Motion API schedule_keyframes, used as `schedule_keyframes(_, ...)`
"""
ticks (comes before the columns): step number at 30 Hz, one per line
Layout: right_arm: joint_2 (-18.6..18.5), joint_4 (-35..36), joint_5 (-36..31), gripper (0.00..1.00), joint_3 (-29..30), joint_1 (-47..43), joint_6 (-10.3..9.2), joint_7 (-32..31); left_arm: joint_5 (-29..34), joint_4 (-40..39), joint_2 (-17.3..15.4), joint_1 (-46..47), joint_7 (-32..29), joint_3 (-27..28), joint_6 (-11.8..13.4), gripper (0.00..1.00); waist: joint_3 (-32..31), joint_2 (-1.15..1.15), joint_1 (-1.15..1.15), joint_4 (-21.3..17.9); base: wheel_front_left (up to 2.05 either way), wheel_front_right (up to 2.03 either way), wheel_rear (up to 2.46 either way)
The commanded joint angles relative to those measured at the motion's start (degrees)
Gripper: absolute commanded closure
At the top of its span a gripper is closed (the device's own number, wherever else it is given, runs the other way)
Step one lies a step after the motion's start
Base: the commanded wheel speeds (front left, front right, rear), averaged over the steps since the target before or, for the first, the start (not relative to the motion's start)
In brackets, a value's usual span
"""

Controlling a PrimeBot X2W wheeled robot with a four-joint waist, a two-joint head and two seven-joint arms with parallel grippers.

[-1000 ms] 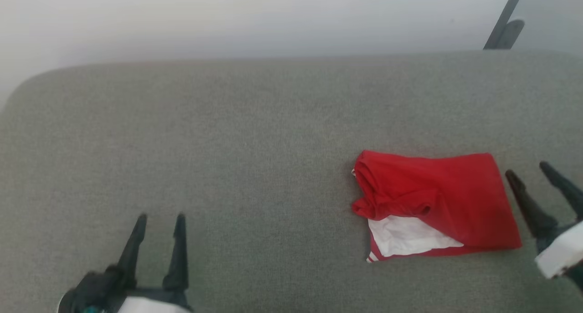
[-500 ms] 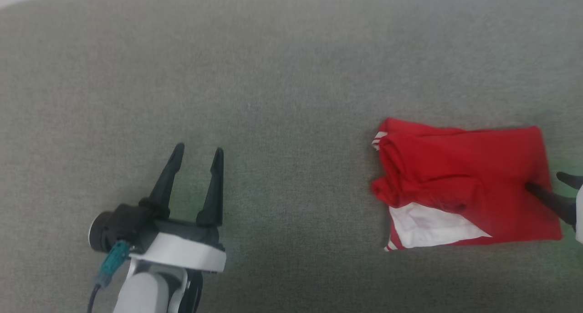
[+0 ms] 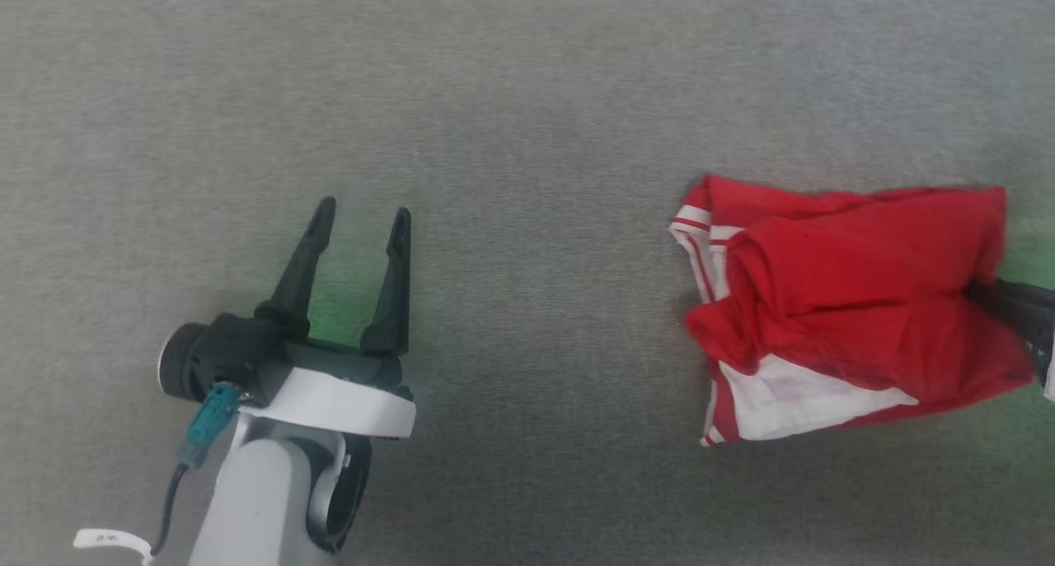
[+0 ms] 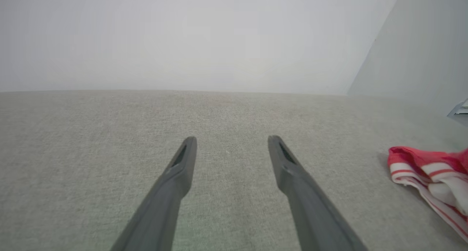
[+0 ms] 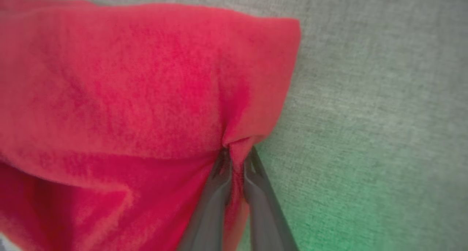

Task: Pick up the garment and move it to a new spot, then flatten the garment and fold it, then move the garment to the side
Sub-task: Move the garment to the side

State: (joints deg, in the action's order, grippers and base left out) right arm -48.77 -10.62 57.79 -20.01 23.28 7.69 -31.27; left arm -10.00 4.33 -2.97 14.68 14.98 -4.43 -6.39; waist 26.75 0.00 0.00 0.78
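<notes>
The red garment (image 3: 857,302) lies bunched at the right of the grey fabric surface, its white section and striped trim facing the near and left sides. Its number and lettering are hidden. My right gripper (image 3: 985,294) reaches in from the right edge and is shut on the garment's right edge; in the right wrist view the fingers (image 5: 234,159) pinch a gathered fold of red cloth (image 5: 146,86). My left gripper (image 3: 363,212) hovers open and empty at the lower left, far from the garment. The left wrist view shows the striped trim (image 4: 431,174) at its right edge beyond the open gripper (image 4: 232,141).
The grey fabric surface (image 3: 527,96) spreads wide to the left and behind the garment. A pale wall (image 4: 182,35) rises past its far edge in the left wrist view.
The head camera has tilted down, so the wall has left the picture. My right gripper went from open beside the garment to shut on its right edge, which is now pinched and bunched.
</notes>
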Motion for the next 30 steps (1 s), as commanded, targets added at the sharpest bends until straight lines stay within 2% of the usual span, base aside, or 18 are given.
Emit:
schedule_keyframes(1,1.01,-1.83,-0.21,1.0,-1.36,-1.05,-0.37,-0.08,0.37,0.01,0.12,0.82,0.26,0.13,-0.2,0.0,0.25,0.0,0.0,-1.21,0.0,0.0,0.0)
schedule_keyframes(9,-2.19,-6.79,2.26,1.0,7.79,1.95,-0.24,11.24,4.0,-0.08,-0.95,6.53,0.26,-0.64,-0.93,0.0,3.94,0.0,0.0,-8.1,0.0,0.0,0.0)
schedule_keyframes(15,-4.04,-16.73,1.13,1.0,13.67,7.63,-0.24,20.42,6.02,1.52,-3.14,15.27,0.26,-4.69,-1.08,0.0,8.84,0.0,0.0,-12.06,0.0,0.0,0.0)
schedule_keyframes(23,-3.72,-31.71,-4.3,1.0,12.26,20.26,-0.25,29.5,5.92,4.42,-5.23,27.6,0.26,-10.23,-1.09,0.0,14.31,0.0,0.0,-13.02,0.0,0.0,0.0)
schedule_keyframes(30,0.79,-41.2,-6.36,1.0,7.14,29.05,-0.24,32.99,6.13,6.99,-6.66,31.62,0.19,-11.84,-1.1,0.0,16.56,0.0,0.0,-13.55,0.0,0.0,0.0)
